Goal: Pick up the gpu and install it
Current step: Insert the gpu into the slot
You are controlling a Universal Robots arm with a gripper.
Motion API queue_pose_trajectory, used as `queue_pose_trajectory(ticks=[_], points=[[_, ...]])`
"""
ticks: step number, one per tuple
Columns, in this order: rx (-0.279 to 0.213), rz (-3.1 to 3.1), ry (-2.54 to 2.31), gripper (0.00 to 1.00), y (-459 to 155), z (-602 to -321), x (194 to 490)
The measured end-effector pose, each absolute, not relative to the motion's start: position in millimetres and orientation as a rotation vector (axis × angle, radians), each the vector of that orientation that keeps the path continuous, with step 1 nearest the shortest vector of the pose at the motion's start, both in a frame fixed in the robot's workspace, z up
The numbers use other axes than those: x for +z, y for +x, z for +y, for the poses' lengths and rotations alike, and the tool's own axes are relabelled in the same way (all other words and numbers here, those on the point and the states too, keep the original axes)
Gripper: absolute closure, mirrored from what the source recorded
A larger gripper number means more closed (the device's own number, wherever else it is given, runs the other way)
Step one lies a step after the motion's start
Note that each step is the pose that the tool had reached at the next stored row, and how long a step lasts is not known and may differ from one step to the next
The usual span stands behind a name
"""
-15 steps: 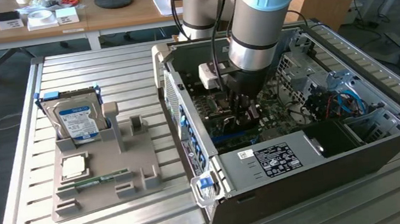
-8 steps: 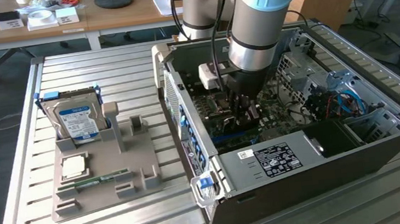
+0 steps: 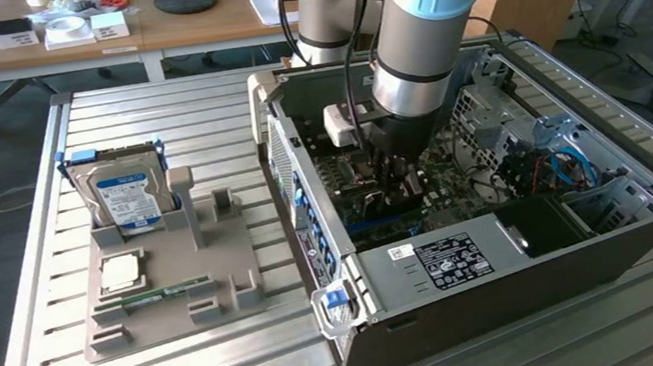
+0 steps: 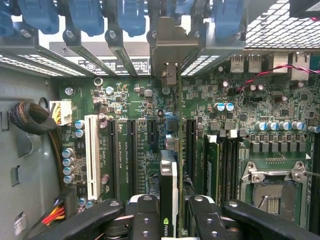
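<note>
Wrist view: tool (image 4: pixel 169 212) clamped on thin black flat gpu card (image 4: pixel 168 172), edge-on over green motherboard (image 4: pixel 130 130). Likely light, stiff, fragile; hold top edge.

Peeking past the gripper (image 4: pixel 172 207) into the open case. Clamped between the jaws: the gpu (image 4: pixel 168 175), seen edge-on, little green logo right by the black fingers (image 4: pixel 146 210). Stretching straight out ahead of the jaws to its metal end bracket (image 4: pixel 170 50), lined up with one of the rear slot openings, in among the row of blue clips (image 4: pixel 95 17). Underneath, green motherboard (image 4: pixel 125 97). Out past one jaw: a white slot (image 4: pixel 91 155) beside a few black ones, then a white connector (image 4: pixel 59 112) and a braided cable bundle (image 4: pixel 27 117). Past the other jaw: RAM slots (image 4: pixel 225 160) and the bare CPU socket (image 4: pixel 270 187). Can't tell if the card's edge is actually down in its slot or just above it.
</note>
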State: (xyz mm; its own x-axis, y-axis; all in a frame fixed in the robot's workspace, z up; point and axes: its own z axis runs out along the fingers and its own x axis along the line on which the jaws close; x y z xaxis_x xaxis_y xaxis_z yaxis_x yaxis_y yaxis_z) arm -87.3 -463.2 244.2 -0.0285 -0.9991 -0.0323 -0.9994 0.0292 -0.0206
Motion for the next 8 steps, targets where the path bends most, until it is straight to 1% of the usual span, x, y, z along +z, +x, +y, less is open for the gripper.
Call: queue_pose_trajectory(ticks=[8], points=[[0.012, 2.226, -2.163, 0.73, -87.8, -463.2, 242.3]])
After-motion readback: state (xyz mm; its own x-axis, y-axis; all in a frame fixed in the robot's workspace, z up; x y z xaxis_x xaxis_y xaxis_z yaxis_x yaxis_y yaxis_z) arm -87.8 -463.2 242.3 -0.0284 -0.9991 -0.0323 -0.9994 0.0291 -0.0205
